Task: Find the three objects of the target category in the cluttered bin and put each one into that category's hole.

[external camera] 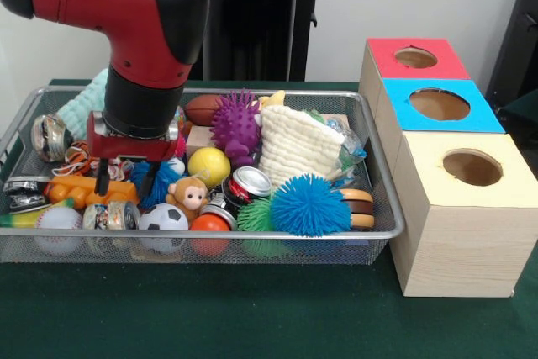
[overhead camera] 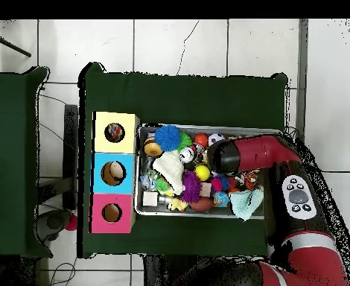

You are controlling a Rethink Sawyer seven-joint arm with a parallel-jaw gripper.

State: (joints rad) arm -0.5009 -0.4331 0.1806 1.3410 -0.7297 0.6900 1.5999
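The wire mesh bin (external camera: 380,176) is full of clutter and also shows in the overhead view (overhead camera: 138,171). My gripper (external camera: 123,181) reaches down into its left part with its two dark fingers (external camera: 101,179) apart, open. White and coloured strands lie between the fingers; I cannot tell if they touch. A rope toy (external camera: 77,158) of white, orange and black strands lies just left of the gripper. The yellow-surround hole (external camera: 472,167) sits on the nearest wooden box; in the overhead view (overhead camera: 115,132) something multicoloured shows inside it. In the overhead view the arm hides the gripper.
The blue-surround hole (external camera: 439,104) and red-surround hole (external camera: 415,58) lie behind the yellow one. In the bin are a blue spiky ball (external camera: 309,205), a purple spiky ball (external camera: 235,126), a white knitted cloth (external camera: 298,146), a mint cloth (external camera: 82,107), cans, balls and a toy monkey (external camera: 190,196).
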